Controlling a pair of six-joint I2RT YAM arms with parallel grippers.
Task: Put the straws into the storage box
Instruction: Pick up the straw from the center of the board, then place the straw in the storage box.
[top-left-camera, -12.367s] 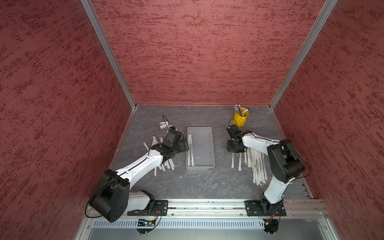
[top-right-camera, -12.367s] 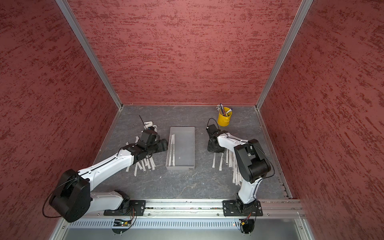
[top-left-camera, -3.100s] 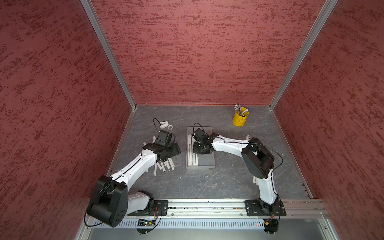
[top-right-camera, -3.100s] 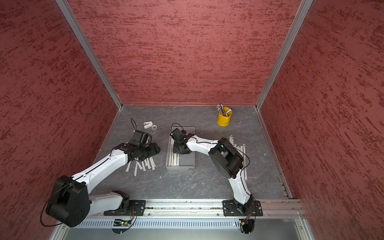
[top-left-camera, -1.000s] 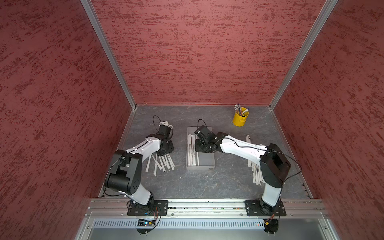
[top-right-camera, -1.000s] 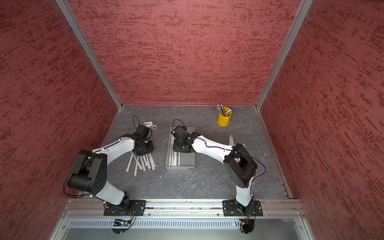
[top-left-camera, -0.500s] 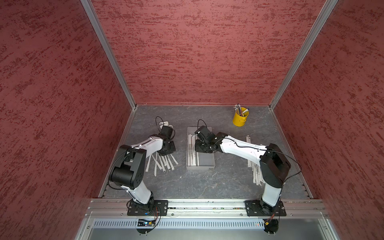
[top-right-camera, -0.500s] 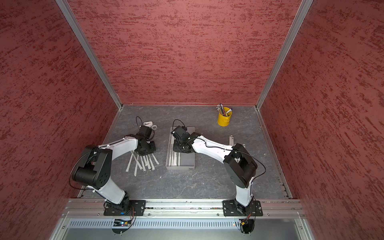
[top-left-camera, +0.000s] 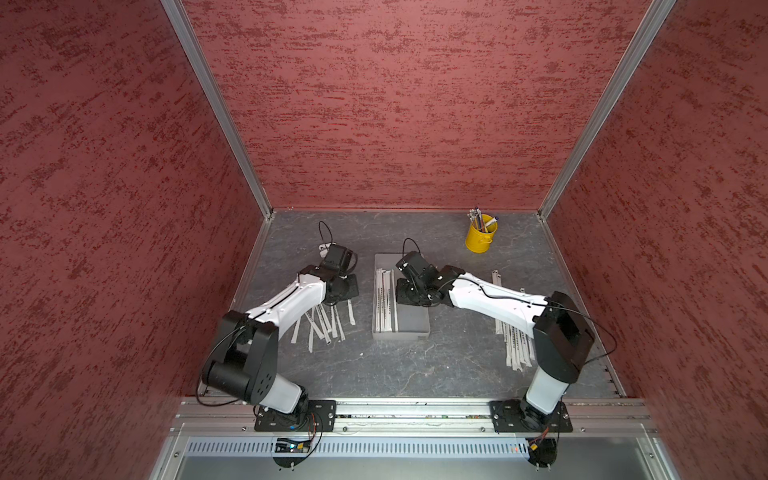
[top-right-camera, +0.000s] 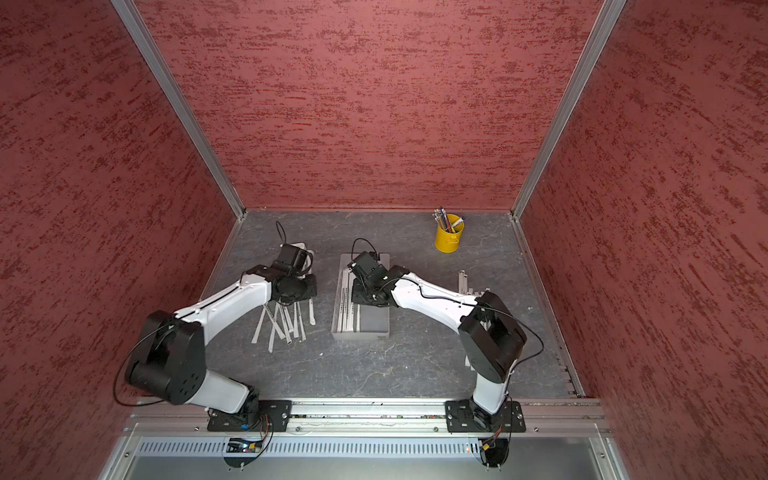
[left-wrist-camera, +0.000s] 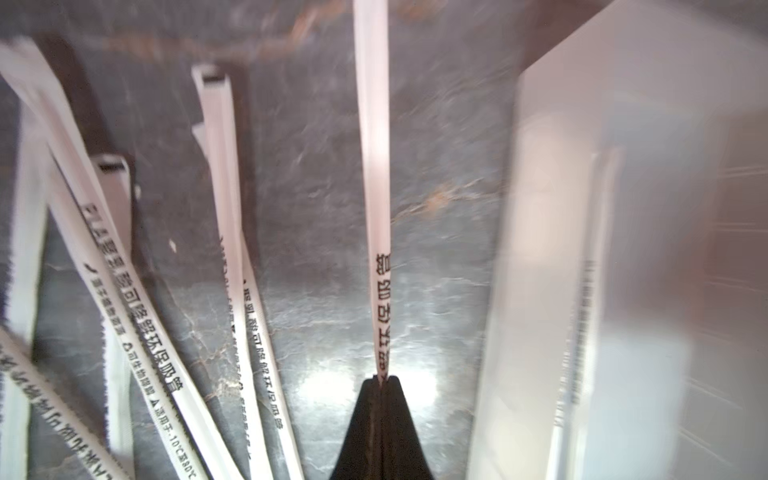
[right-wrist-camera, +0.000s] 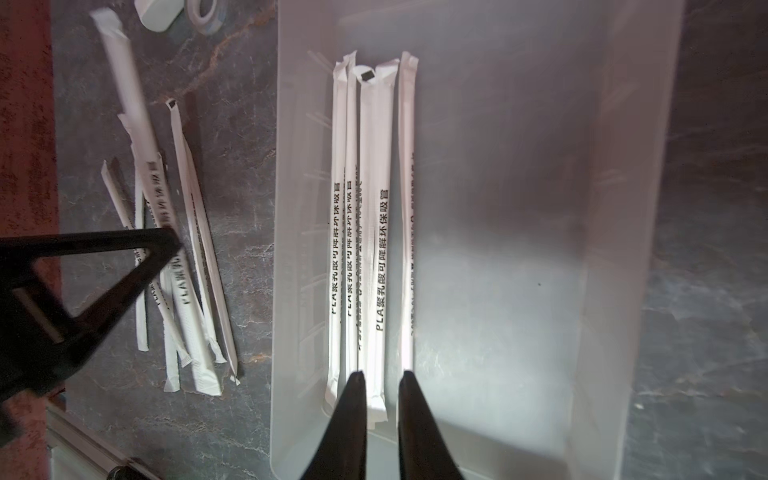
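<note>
- Straw (left-wrist-camera: 376, 166) in a firm pinch: the left gripper (left-wrist-camera: 380, 379) is clamping the printed middle of it between jaws pressed tight together. The rest of it is reaching out over the grey floor (left-wrist-camera: 324, 208), just beside the box (left-wrist-camera: 582, 249).
- The right gripper (right-wrist-camera: 383, 373) is hanging over the box, its jaws standing a narrow gap apart and pinching nothing that can be made out. Its tips are hovering just above the ends of the boxed straws (right-wrist-camera: 382, 208).
- In both top views the box (top-left-camera: 415, 322) (top-right-camera: 376, 322) is sitting just below frame centre, with the boxed straws lying side by side along its left wall.
- Loose straws (top-left-camera: 324, 326) are lying fanned on the floor left of the box, partly under the left arm (top-left-camera: 291, 303).
- A right pile (top-left-camera: 517, 345) of more straws is lying right of centre, partly hidden behind the right arm (top-left-camera: 490, 303).
- A yellow cup (top-left-camera: 480, 240) holding pens (top-left-camera: 478, 218) is standing at the upper right of the floor, well apart from both grippers.
</note>
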